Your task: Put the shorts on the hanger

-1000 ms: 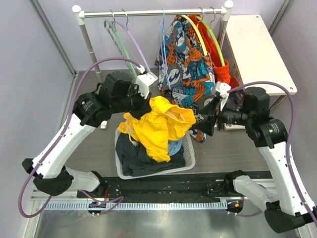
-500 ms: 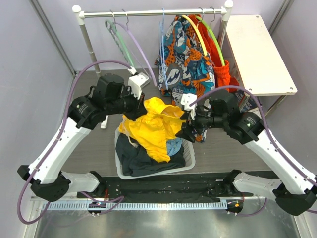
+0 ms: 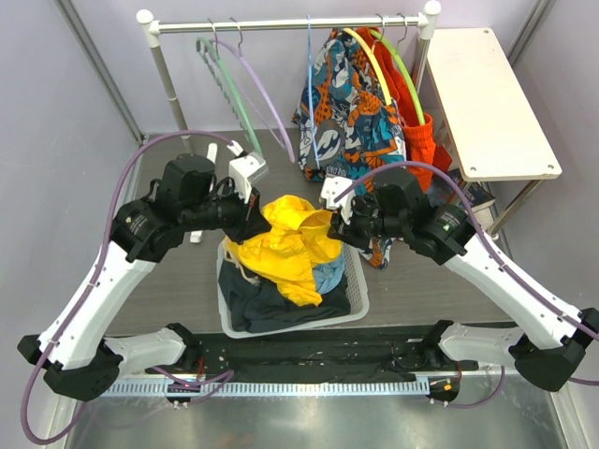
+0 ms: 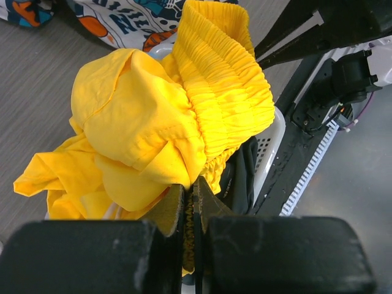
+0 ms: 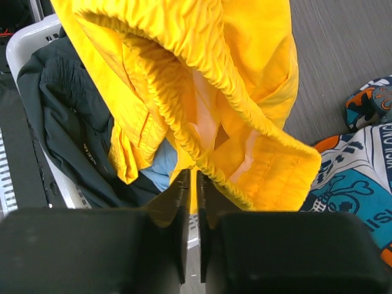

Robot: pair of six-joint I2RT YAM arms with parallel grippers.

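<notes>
Hanging bunched above the laundry basket [image 3: 361, 292], the shorts [image 3: 285, 245] were near the middle of the bench [image 3: 182, 281] and were gripped from two sides. The left gripper [image 3: 256, 219], at 9 o'clock of the bundle, had its fingers pressed together on a fold of the yellow cloth. One second before, the right gripper [image 3: 335, 227] was well apart, out at 3 o'clock. It had since swung in and was touching the bundle. Its fingers stood very narrow, and in the right wrist view the elastic waistband ran down between them, so it seemed to pinch the waist. The left arm had meanwhile drawn back a little toward 9 o'clock. I judged that, with both grips on the cloth, the waist could next be spread open. The hanger [image 3: 308, 89] hung at 12 o'clock on the rail [image 3: 281, 23], just beside the patterned shorts [image 3: 351, 112] and untouched, so the hanging itself was not yet begun.
</notes>
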